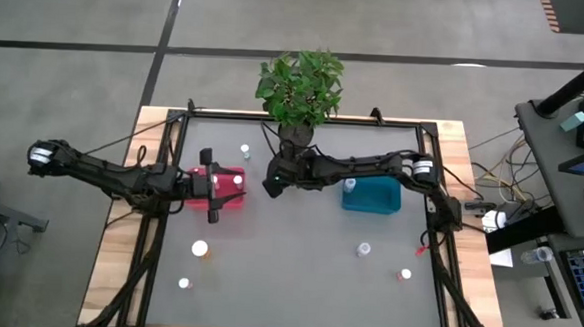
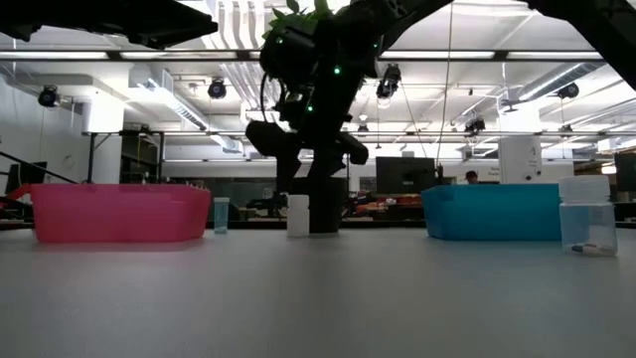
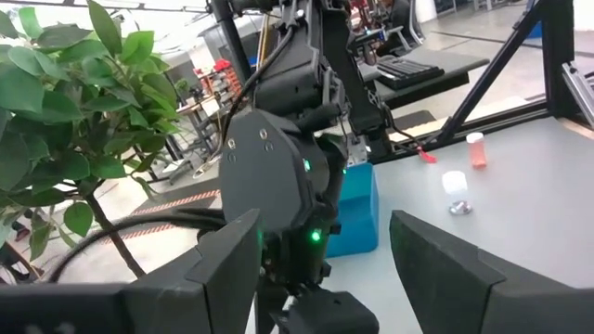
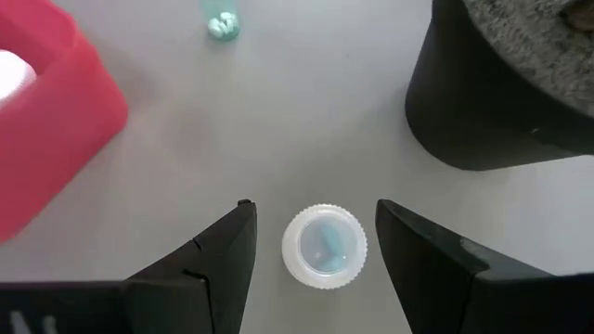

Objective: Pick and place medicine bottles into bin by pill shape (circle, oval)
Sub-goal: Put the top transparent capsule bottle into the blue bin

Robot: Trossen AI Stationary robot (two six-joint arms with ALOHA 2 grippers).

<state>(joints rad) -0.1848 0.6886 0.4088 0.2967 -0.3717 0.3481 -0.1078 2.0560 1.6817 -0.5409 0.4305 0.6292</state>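
A small bottle [image 4: 324,246] with a white cap rim and a clear top stands upright on the grey table, near the black plant pot [image 4: 506,83]; the low view shows it too [image 2: 297,215]. My right gripper [image 4: 314,206] slants down over it, open, one finger on each side and a gap at both. My left gripper [image 3: 323,243] is open and level above the red bin [image 1: 232,202], with nothing between its fingers. The teal bin [image 1: 372,197] stands to the right of my right gripper.
More small bottles stand on the table: one far of the red bin [image 1: 244,149], two near left [image 1: 199,248] [image 1: 184,283], two near right [image 1: 364,249] [image 1: 404,276]. Something white [image 1: 239,179] shows in the red bin. The leafy plant [image 1: 299,84] rises at the far edge.
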